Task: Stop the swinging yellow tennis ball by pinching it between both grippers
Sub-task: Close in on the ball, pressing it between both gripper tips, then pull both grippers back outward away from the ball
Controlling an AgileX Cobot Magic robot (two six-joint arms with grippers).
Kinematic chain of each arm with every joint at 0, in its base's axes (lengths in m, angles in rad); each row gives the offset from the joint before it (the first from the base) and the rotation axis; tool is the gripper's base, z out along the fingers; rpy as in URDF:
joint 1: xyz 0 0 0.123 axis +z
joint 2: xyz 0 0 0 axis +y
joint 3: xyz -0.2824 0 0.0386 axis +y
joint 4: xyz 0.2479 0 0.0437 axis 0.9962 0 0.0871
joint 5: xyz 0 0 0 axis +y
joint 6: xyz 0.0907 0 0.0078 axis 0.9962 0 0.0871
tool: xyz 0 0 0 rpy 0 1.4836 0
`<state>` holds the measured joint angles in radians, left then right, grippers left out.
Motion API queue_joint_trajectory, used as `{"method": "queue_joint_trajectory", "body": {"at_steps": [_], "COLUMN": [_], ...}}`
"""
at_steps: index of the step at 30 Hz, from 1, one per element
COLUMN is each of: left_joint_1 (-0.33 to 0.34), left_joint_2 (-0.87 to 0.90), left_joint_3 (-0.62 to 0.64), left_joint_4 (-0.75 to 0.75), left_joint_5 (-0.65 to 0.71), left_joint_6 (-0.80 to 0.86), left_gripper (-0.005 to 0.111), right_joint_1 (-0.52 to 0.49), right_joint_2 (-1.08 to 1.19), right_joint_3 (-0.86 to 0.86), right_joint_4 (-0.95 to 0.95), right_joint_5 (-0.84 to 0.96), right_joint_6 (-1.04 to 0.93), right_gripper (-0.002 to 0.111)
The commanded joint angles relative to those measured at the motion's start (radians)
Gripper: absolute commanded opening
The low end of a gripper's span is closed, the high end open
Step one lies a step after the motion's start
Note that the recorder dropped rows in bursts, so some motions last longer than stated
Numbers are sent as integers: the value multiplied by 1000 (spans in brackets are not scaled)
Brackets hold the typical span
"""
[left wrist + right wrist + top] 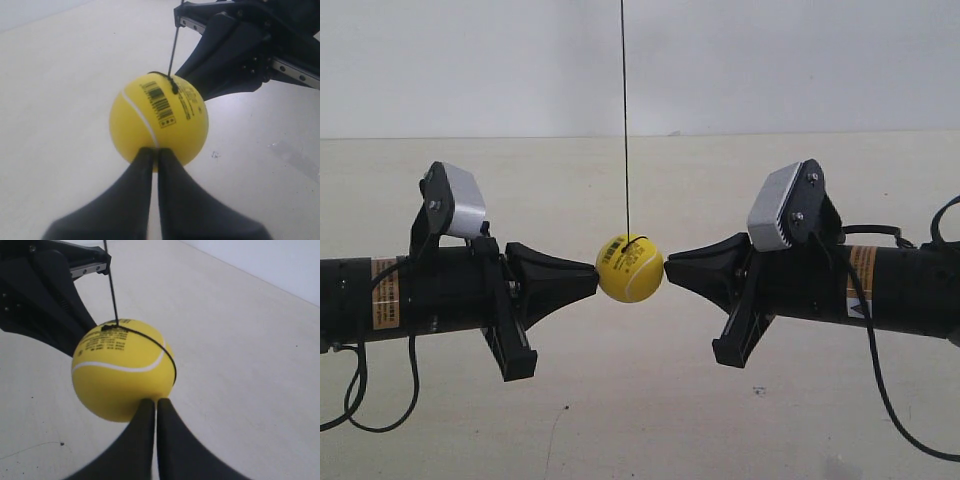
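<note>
The yellow tennis ball point(630, 268) hangs on a black string point(625, 120) between two black wedge-shaped grippers. The gripper of the arm at the exterior view's left point(592, 280) touches one side of the ball. The gripper of the arm at the exterior view's right point(669, 270) touches the opposite side. In the left wrist view my left gripper point(156, 152) is shut, its tips pressed against the ball point(158, 120) below the barcode. In the right wrist view my right gripper point(155, 402) is shut too, tips against the ball point(122, 369). Each wrist view shows the opposite gripper behind the ball.
A cream table surface point(640, 420) lies below, with a pale wall behind. Black cables loop down from the arms near the table point(360, 400) point(910, 420). A small dark mark point(760, 391) sits on the surface.
</note>
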<state>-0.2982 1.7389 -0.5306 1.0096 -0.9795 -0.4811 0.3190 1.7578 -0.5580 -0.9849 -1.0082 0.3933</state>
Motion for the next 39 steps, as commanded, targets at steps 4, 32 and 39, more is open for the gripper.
{"method": "queue_joint_trajectory", "body": {"at_steps": [4, 32, 39], "left_joint_1": [-4, -2, -2], "left_joint_2": [2, -168, -209], "left_joint_3": [-5, -3, 11], "left_joint_4": [-6, -89, -101], "left_joint_5": [5, 357, 382], "left_joint_6": [4, 4, 0], "left_gripper": [5, 5, 5], "right_joint_1": [2, -1, -4], "right_joint_2": [-1, -7, -63], "right_joint_3": [-2, -2, -2], "right_joint_4": [6, 163, 165], "right_joint_5": [-4, 151, 230], "right_joint_6": [-10, -149, -153], "right_gripper": [0, 0, 0]}}
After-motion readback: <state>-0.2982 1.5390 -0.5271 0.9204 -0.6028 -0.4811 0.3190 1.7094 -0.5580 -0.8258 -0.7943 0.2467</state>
